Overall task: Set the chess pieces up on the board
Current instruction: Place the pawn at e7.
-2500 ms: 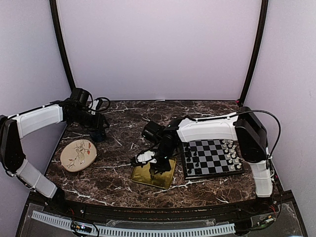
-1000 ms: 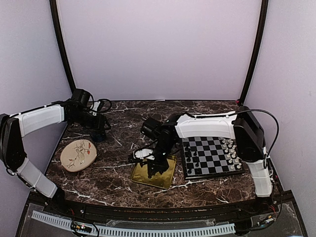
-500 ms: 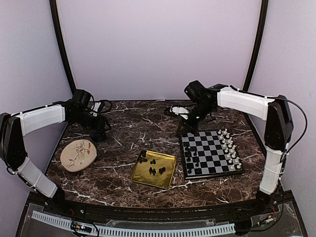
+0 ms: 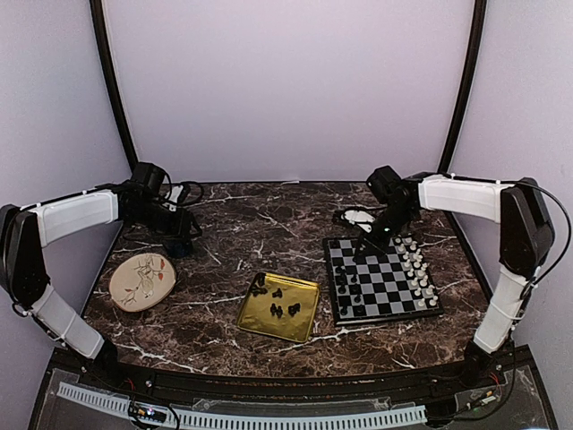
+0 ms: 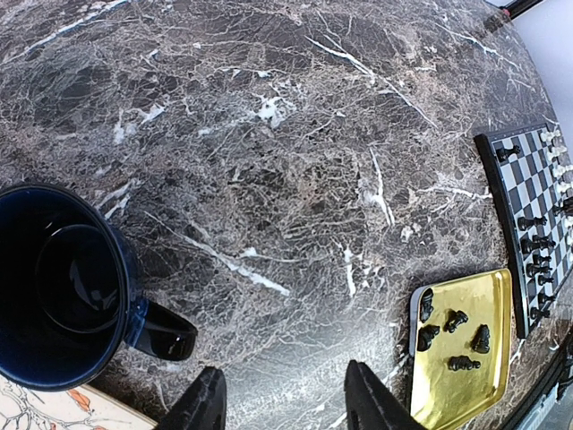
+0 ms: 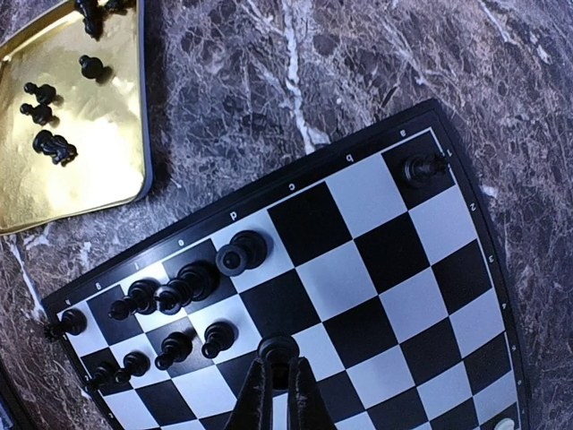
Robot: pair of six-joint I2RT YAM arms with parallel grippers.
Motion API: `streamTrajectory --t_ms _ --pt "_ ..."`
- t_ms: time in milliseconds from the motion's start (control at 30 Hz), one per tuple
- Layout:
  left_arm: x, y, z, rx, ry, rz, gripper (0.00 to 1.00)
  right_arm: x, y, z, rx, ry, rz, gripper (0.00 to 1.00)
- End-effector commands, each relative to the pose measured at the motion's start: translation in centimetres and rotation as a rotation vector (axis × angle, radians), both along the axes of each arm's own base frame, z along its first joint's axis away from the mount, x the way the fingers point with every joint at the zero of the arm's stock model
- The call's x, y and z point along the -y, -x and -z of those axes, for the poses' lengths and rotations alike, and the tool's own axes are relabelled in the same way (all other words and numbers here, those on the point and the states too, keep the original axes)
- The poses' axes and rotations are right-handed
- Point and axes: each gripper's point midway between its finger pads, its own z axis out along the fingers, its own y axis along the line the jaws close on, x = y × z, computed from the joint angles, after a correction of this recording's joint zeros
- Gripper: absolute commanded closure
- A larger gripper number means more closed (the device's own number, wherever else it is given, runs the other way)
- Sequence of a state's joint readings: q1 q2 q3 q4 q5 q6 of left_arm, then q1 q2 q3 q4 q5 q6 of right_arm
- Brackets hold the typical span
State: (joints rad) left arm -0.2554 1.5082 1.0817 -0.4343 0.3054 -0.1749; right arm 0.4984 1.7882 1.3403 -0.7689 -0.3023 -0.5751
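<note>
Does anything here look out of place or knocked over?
Yes: several black chess pieces lie loose in the gold tray, some seemingly on their sides, rather than standing on the board.

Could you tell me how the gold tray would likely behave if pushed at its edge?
The gold tray looks thin and shallow, so probably light; on the glossy marble table it would likely slide. The loose black pieces on it may topple.
</note>
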Motion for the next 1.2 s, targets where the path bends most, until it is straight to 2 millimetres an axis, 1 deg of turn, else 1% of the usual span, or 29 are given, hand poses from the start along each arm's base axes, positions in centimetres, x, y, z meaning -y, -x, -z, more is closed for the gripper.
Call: streamTrajectory --t_ms 0,133,367,633,967,1067,1167 --pt "0.2 0.0 0.0 0.002 0.007 0.02 0.52 -0.2 -0.5 0.4 0.061 0.015 -0.009 0.97" --pt "0.2 0.1 -0.1 0.004 0.007 0.019 0.52 -0.6 0.3 1.5 0.047 0.029 -0.028 0.97" --pt "0.3 0.1 -0.2 0.005 0.01 0.021 0.53 -1.5 0.4 2.4 0.037 0.045 -0.043 0.96" --pt "0.3 0.1 -0.2 0.005 0.011 0.024 0.52 -1.4 0.4 3.7 0.033 0.091 -0.043 0.96" --pt "0.3 0.2 -0.1 0.002 0.013 0.026 0.52 -1.2 0.2 4.1 0.036 0.112 -0.035 0.95" --pt "0.3 0.1 -0.2 0.003 0.014 0.025 0.53 -1.2 0.2 4.2 0.034 0.112 -0.034 0.9" --pt "0.3 0.1 -0.1 0.002 0.015 0.025 0.52 -1.4 0.1 3.9 0.04 0.105 -0.026 0.87"
